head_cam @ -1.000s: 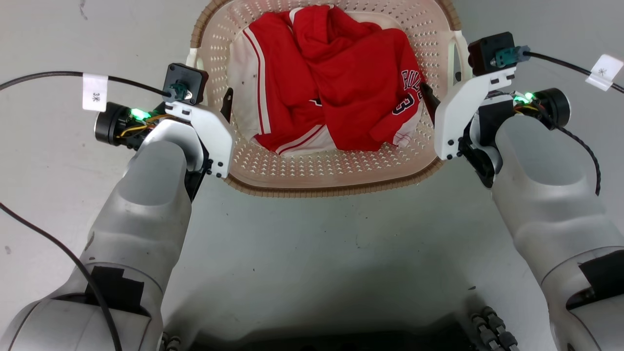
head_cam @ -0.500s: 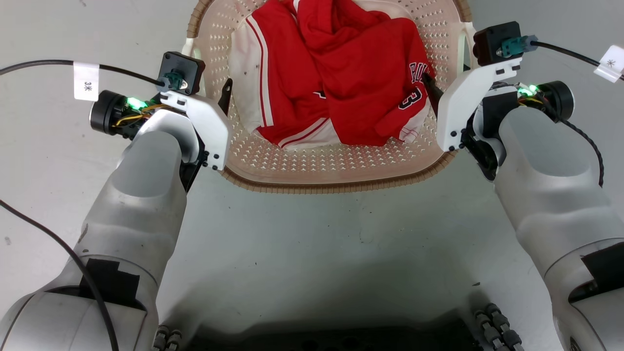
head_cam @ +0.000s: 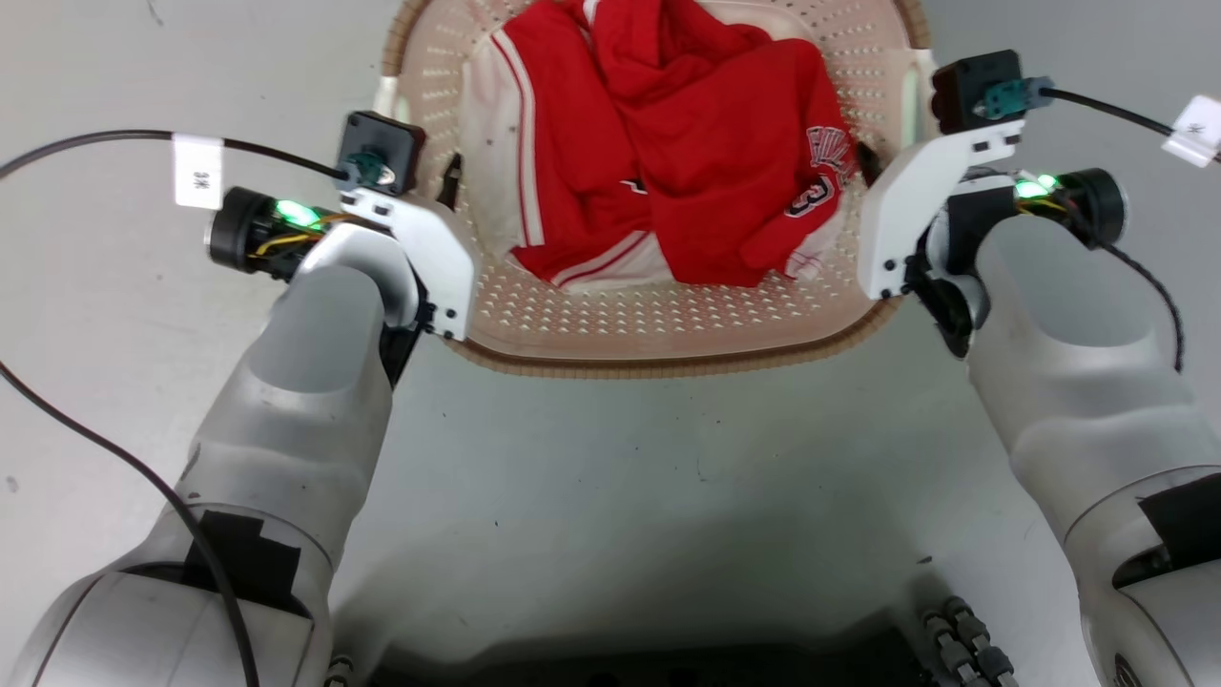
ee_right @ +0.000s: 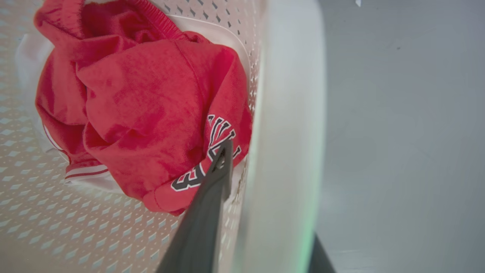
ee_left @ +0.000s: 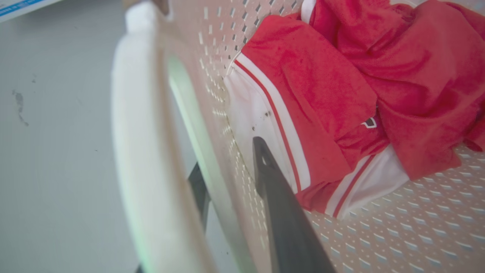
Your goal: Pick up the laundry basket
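Each side wall of the laundry basket [head_cam: 668,329] sits clamped between the jaws of the left gripper [ee_left: 227,155] and right gripper [ee_right: 271,193] respectively, with red garments [head_cam: 696,143] lying just inward of both.

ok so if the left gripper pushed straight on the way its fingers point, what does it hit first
Probably the red-and-white jersey: the left gripper's inner finger lies along the laundry basket's wall, tip beside the white panel. Depth is unclear.
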{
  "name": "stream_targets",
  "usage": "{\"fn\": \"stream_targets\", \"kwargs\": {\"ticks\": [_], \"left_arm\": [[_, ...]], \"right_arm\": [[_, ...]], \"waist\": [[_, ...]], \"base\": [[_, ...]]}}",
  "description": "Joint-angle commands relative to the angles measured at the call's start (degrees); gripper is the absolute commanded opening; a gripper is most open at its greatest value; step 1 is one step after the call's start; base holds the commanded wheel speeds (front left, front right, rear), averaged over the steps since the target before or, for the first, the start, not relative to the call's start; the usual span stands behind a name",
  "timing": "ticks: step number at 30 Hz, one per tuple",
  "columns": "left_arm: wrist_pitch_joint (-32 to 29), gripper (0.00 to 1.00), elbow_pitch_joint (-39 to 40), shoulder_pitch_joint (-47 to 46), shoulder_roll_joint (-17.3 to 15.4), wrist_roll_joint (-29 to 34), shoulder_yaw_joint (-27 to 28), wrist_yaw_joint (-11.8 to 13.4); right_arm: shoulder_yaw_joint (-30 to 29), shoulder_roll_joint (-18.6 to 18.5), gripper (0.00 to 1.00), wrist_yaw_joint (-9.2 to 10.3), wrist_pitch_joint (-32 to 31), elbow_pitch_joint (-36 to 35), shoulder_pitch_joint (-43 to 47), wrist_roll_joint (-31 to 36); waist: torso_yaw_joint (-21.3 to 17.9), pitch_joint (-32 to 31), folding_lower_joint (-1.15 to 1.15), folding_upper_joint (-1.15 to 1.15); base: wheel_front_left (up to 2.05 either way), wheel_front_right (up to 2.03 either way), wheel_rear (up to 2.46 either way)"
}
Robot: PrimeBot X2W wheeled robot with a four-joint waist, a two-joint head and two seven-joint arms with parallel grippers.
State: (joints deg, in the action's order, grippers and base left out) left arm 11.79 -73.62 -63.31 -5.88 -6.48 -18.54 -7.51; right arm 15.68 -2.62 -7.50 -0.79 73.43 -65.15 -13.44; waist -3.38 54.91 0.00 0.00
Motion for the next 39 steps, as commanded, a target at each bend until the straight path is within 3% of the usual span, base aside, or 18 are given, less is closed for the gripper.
{"fn": "stream_targets", "kwargs": {"ticks": [1, 12, 21, 27, 39], "left_arm": [[0.3, 0.00, 0.0, 0.4, -0.3, 0.2, -0.5, 0.1], [-2.3, 0.00, -0.2, 4.8, 0.6, -4.0, -5.9, 0.1], [-6.3, 0.00, 1.9, 11.8, 1.1, -11.1, -13.7, 0.0], [-8.7, 0.00, 5.0, 19.2, -1.5, -17.5, -19.5, 0.0], [-17.7, 0.00, 12.4, 30.6, -6.8, -30.7, -31.9, 0.0]], "right_arm": [[0.2, -0.5, 0.00, 0.02, 0.1, 0.1, -0.6, 0.9], [-1.5, -0.5, 0.00, 0.02, -3.7, 0.3, 3.6, 2.3], [-1.5, -0.9, 0.00, 0.01, -10.2, 0.4, 10.1, 2.9], [1.3, -1.0, 0.00, 0.00, -14.8, 0.5, 15.8, 4.6], [6.0, -0.8, 0.00, 0.00, -22.0, -1.5, 26.9, -3.7]], "waist": [[0.1, -0.4, 0.00, 0.00], [0.1, -7.4, 0.00, 0.00], [0.5, -18.3, 0.00, 0.00], [0.0, -27.6, 0.00, 0.00], [0.7, -44.5, 0.00, 0.00]], "base": [[0.00, 0.00, 0.00], [0.00, 0.00, 0.00], [0.00, 0.00, 0.00], [0.00, 0.00, 0.00], [0.00, 0.00, 0.00]]}}
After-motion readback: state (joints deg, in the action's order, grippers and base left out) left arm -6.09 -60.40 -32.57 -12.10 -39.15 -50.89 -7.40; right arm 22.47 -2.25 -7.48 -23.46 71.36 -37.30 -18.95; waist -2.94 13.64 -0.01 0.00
